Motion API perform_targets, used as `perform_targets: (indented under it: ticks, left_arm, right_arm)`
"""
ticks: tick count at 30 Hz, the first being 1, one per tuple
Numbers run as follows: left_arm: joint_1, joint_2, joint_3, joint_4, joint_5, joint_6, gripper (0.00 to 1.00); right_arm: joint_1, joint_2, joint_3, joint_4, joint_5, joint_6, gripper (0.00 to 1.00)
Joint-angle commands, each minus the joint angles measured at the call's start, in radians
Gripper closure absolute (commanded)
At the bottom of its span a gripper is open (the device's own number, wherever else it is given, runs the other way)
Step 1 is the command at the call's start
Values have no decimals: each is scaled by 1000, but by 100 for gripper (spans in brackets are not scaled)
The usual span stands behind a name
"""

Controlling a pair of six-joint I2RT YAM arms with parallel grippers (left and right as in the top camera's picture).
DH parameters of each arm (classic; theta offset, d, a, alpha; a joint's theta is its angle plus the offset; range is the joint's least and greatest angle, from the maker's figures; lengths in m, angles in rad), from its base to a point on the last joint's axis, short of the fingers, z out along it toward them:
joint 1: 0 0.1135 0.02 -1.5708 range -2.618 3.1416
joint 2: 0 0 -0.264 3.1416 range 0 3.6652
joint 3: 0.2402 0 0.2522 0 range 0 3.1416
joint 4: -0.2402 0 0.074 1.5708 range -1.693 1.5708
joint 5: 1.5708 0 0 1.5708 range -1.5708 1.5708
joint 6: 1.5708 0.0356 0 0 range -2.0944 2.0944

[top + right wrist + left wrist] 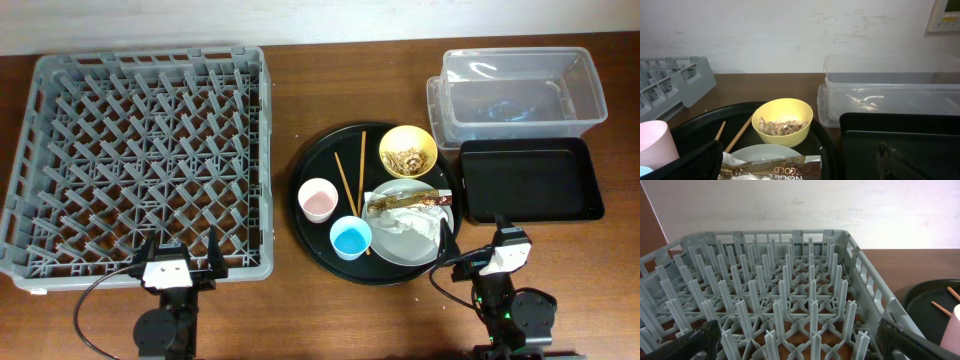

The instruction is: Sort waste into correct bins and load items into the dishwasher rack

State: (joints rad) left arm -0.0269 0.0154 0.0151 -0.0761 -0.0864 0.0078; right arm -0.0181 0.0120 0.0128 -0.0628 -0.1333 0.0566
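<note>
The grey dishwasher rack (140, 150) fills the left side, with nothing in it. A round black tray (312, 165) holds a pink cup (318, 200), a blue cup (351, 238), two chopsticks (352, 175), a yellow bowl (407, 152) of brown food scraps (782, 127), and a white plate (392, 250) with a white napkin (405, 222) and a brown-gold wrapper (410, 201) on it. The clear tub (520, 95) and the black rectangular tray (530, 180) stand at the right. My left gripper (182, 252) is open at the rack's near edge (800, 340). My right gripper (470, 236) is open near the plate and wrapper (800, 162).
The bare brown table shows between the rack and the round tray and along the front edge. A pale wall stands behind the table. The clear tub touches the far edge of the black rectangular tray.
</note>
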Motion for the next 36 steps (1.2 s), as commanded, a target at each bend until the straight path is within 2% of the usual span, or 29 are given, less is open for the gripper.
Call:
perform_targets:
  ticks: [1,33,36]
  left_arm:
    - [-7,-10,-6,3,-8,16,1]
    - [-7,-10,-6,11,-7,16,1]
    - [-7,-10,-6,44,115,16,1]
  right_arm:
    - [5,-8,-7,0,-13,6,1]
    - [5,-8,-7,-1,-14,7,2]
    - [5,-8,-7,11,-44,6,1]
